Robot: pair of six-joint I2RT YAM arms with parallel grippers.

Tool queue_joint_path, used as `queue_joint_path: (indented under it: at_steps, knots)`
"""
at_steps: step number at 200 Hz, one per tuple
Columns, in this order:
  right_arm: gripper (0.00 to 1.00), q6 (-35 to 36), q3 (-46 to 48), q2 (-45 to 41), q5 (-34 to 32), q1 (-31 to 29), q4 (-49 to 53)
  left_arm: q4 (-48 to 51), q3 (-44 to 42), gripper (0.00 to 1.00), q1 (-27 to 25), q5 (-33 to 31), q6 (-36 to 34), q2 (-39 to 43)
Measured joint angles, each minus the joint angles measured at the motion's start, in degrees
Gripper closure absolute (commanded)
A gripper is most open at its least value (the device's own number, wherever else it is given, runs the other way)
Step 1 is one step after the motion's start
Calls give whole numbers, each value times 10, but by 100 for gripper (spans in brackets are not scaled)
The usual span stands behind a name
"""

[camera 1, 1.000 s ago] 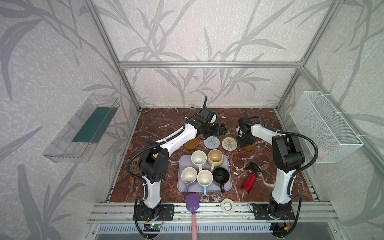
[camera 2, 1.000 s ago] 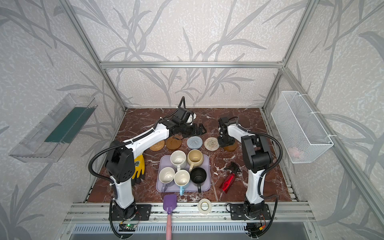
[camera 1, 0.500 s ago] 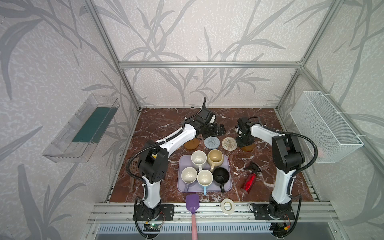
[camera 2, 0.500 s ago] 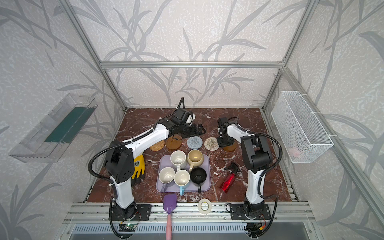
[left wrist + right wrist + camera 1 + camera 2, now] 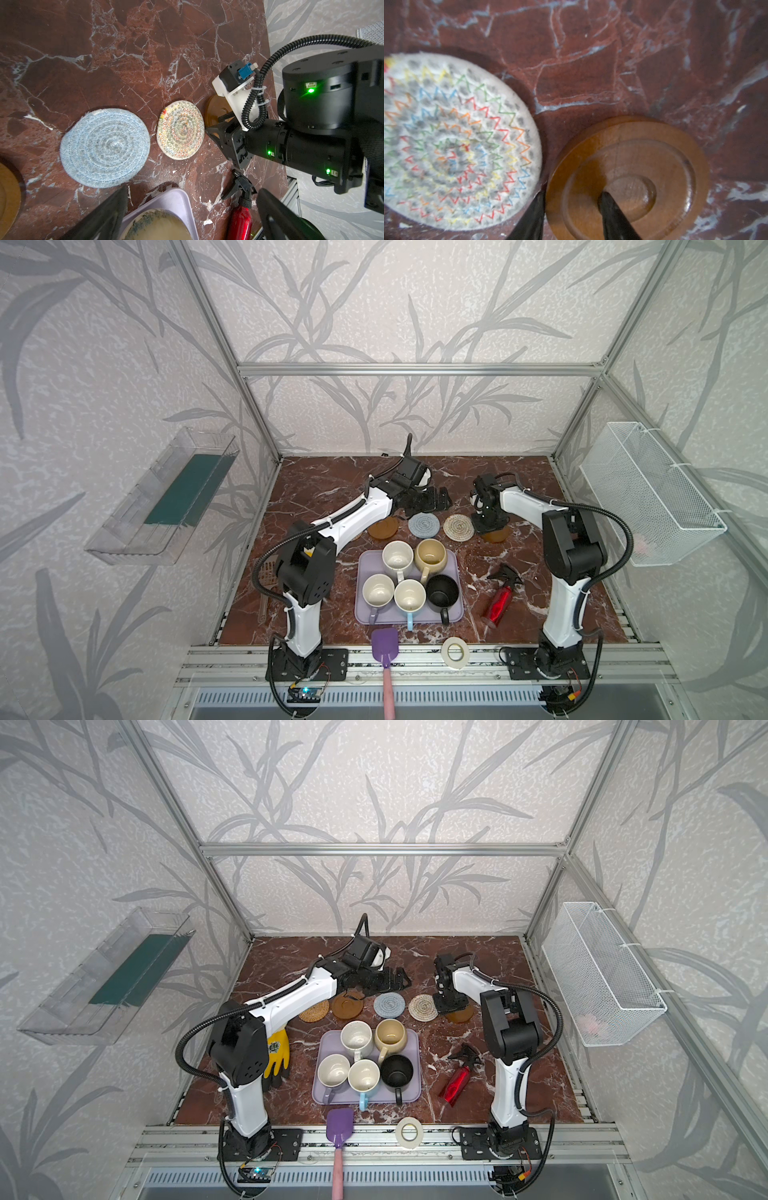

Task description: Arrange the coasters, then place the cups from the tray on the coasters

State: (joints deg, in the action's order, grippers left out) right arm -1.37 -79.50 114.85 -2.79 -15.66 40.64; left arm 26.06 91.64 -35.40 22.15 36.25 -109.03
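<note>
Coasters, 5: orange rattan coaster [image 5: 314, 1011], amber-brown coaster [image 5: 347, 1006], second amber-brown coaster [image 5: 660, 158], grey-blue rope coaster [image 5: 389, 1005], beige rope coaster [image 5: 422, 1007].
Cups, 5: white cup [image 5: 356, 1036], cream-yellow cup [image 5: 390, 1032], lilac cup [image 5: 333, 1071], light blue cup [image 5: 364, 1075], black cup [image 5: 397, 1071].
Tray [image 5: 412, 1090], 1.
Purple spatula [image 5: 339, 1125], 1.
Tape ring [image 5: 398, 1132], 1.
Red spray bottle [image 5: 457, 1081], 1.
Yellow glove [image 5: 277, 1052], 1.
Wire basket [image 5: 602, 977], 1.

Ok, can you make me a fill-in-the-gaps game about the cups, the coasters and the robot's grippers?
The tray holds ___ cups. The right gripper straddles the edge of a ___ coaster. The spray bottle lying near the tray is ___. The left gripper hangs wide ___.
Missing words: five, brown, red, open.
</note>
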Motion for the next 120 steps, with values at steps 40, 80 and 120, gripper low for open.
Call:
queue_joint_path:
  at_steps: [40,80,120]
  knots:
    - [45,3,9,-6,2,-4,-5,0,0,1,0,0,0,0]
    - [41,9,20,-17,0,-9,-10,0,0,1,0,0,0,0]
    - [41,9,33,-35,-6,-13,-17,0,0,1,0,-2,0,1]
